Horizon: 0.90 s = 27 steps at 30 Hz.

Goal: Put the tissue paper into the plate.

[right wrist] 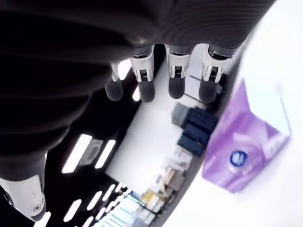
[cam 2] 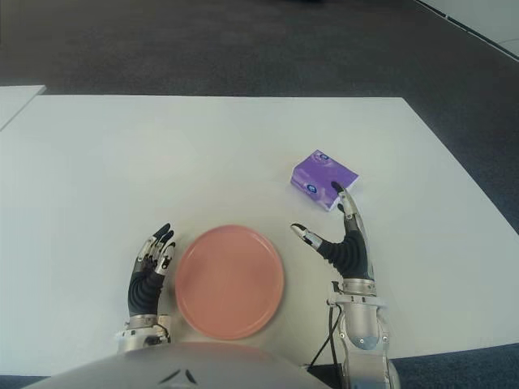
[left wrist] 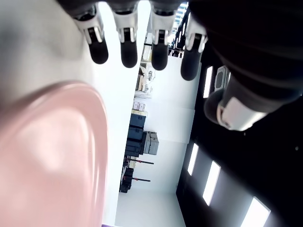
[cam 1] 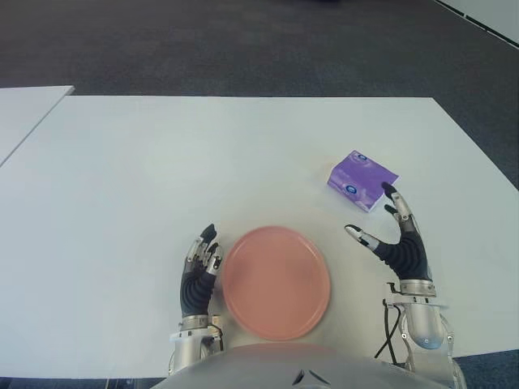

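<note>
A purple tissue pack [cam 1: 361,180] lies on the white table [cam 1: 162,162], right of centre. A round pink plate [cam 1: 276,282] sits near the front edge and holds nothing. My right hand [cam 1: 388,228] is open just in front of the pack, fingers stretched toward it and thumb spread, holding nothing. The right wrist view shows the tissue pack [right wrist: 246,142] beyond the straight fingers [right wrist: 175,71]. My left hand [cam 1: 201,258] shows just left of the plate, its fingers relaxed. The plate [left wrist: 52,156] also appears in the left wrist view, beside that hand.
A second white table [cam 1: 24,113] shows at the far left. Dark carpet [cam 1: 243,40] lies beyond the table's far edge, and the table's right edge runs well away from the pack.
</note>
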Motion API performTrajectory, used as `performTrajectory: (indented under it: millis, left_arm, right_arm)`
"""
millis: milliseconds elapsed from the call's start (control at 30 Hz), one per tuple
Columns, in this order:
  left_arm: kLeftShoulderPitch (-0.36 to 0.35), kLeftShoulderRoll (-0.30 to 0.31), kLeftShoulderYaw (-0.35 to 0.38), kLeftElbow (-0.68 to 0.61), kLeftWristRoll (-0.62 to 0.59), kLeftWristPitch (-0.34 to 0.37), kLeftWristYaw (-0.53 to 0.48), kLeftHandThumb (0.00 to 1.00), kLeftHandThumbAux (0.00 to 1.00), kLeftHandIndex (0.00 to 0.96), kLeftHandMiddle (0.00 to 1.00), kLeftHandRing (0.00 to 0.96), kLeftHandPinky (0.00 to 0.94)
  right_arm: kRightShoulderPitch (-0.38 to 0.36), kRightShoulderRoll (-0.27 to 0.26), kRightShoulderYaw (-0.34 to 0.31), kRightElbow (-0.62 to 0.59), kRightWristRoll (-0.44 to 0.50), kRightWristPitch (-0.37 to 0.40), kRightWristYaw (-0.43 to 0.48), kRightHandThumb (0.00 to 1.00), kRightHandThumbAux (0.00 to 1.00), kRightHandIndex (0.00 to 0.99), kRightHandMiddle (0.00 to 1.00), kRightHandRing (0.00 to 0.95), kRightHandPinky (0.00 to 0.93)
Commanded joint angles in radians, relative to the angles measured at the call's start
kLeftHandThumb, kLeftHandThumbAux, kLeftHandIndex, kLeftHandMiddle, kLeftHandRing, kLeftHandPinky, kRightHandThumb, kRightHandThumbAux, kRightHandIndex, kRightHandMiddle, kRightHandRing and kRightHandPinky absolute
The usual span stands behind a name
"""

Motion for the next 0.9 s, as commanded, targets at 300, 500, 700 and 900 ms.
performTrajectory:
  millis: [300,500,700,900]
  left_arm:
    - [0.021,-0.058,-0.004,0.078,-0.01,0.086,0.013,0.214,0.524,0.256,0.152,0.143,0.167]
    - [0.012,-0.063,0.001,0.092,-0.022,0.075,0.008,0.226,0.517,0.254,0.151,0.134,0.152]
    - [0.005,-0.06,0.002,0.102,-0.023,0.073,0.007,0.232,0.522,0.245,0.144,0.127,0.151]
    - [-0.004,-0.057,0.002,0.121,-0.014,0.061,0.006,0.231,0.534,0.23,0.135,0.123,0.143]
  right_arm:
    - [-0.118,-0.074,0.003,0.033,-0.309,0.064,-0.006,0.166,0.545,0.027,0.018,0.035,0.09]
    - [-0.182,-0.089,0.013,0.036,-0.417,0.133,0.034,0.201,0.514,0.042,0.013,0.022,0.063]
    - [-0.247,-0.112,0.023,0.06,-0.467,0.189,0.097,0.208,0.494,0.046,0.003,0.005,0.031]
    - [-0.332,-0.135,0.045,0.111,-0.496,0.235,0.15,0.206,0.474,0.044,0.0,0.0,0.004]
